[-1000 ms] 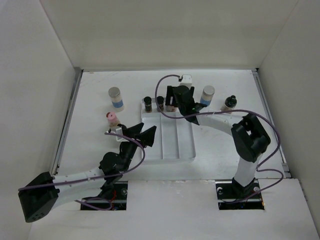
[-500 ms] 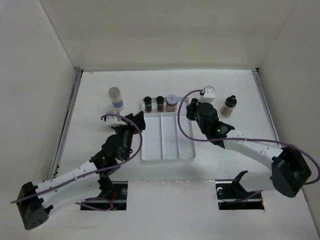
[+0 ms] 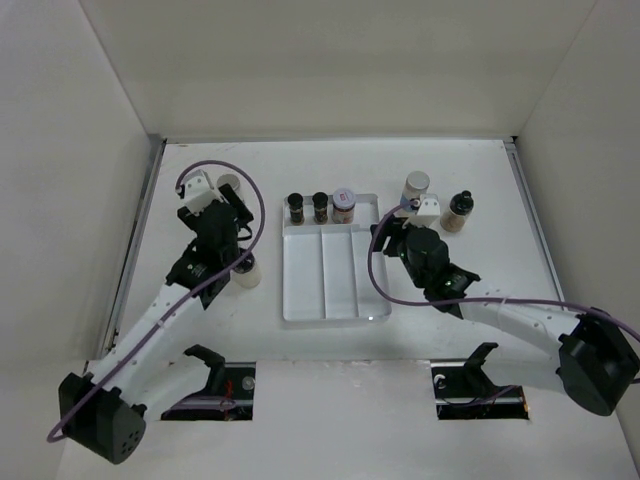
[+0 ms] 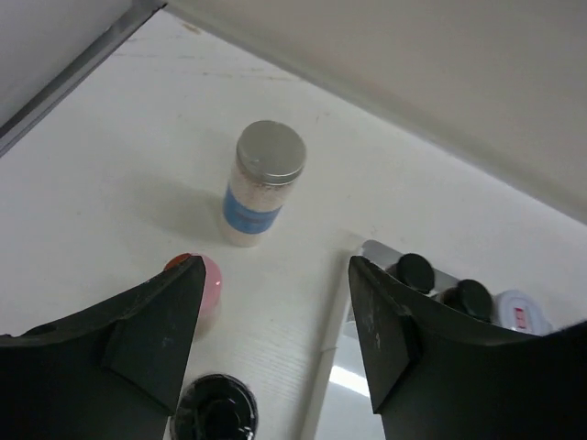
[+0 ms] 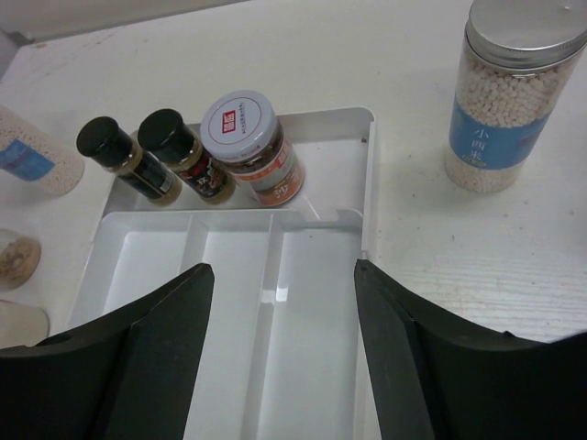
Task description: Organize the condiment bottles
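Standing upright, the grey-lidded bottle (image 4: 263,183) is ahead of the left claw (image 4: 275,266).

White table (image 3: 330,165), divided tray (image 3: 335,278), loose bottles (image 3: 416,188)

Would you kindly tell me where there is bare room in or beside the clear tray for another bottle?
In the clear divided tray, three long compartments are bare. Its back row is crowded: two dark black-capped bottles and a red-labelled jar. Bare table lies between the tray and the right blue-labelled pale cylinder.
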